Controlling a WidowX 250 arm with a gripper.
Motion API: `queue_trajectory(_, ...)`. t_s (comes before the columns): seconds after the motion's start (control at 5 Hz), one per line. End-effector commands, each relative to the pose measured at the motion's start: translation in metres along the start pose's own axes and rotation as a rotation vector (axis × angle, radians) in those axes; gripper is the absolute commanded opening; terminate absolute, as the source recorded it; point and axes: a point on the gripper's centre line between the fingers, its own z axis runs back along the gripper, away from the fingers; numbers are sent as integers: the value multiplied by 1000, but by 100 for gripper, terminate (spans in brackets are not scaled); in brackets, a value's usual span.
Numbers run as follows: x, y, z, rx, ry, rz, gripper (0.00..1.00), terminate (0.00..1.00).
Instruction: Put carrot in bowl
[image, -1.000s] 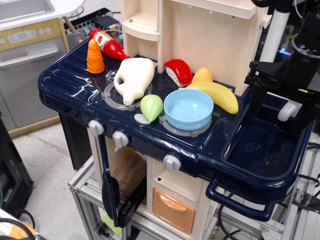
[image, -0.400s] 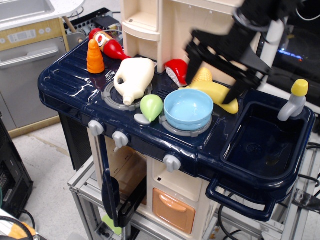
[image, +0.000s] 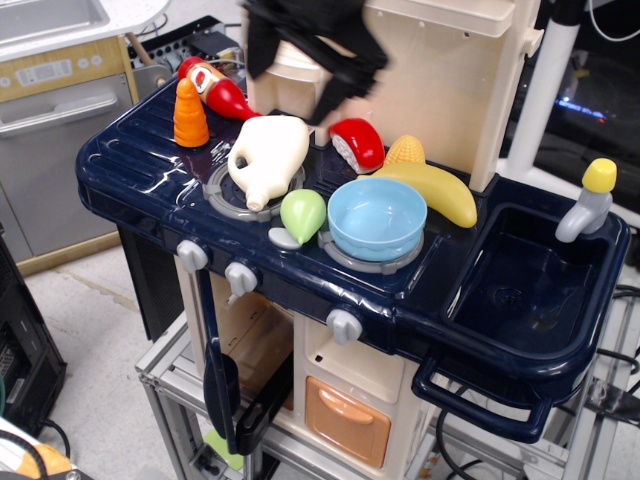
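Observation:
The carrot (image: 190, 114) is a small orange ridged cone standing upright at the back left of the dark-blue toy stove top (image: 140, 165). The light-blue bowl (image: 377, 218) sits empty on the right burner. My black gripper (image: 292, 88) is blurred by motion, high above the back of the stove, to the right of the carrot and up-left of the bowl. Its fingers look spread apart and hold nothing.
A red-and-yellow bottle (image: 215, 88) lies behind the carrot. A cream jug (image: 266, 156) lies on the left burner with a green pear (image: 302, 213) beside it. A red piece (image: 357, 143), a corn cob (image: 406, 151) and a banana (image: 435, 190) lie behind the bowl. A sink basin (image: 520, 290) is at the right.
My gripper has swept from the far right over the sink, leftward across the bowl area, to above the back left of the stove. No object has moved.

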Motion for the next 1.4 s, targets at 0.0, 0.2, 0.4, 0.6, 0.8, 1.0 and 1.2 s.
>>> queue_trajectory(0.0,14,64,-23,19,-153,-80,100,0)
queue_trajectory(0.2,21,79,-45,19,-192,-134,100,0)
queue_trajectory(0.4,32,96,-67,-14,-233,-198,100,0)
queue_trajectory(0.6,38,102,-89,-36,-274,-235,100,0)
queue_trajectory(0.8,46,108,-105,-46,-307,-259,100,0)
queue_trajectory(1.0,50,104,-114,-107,-312,-240,100,0)
queue_trajectory(1.2,51,102,-117,-141,-303,-233,0,0)
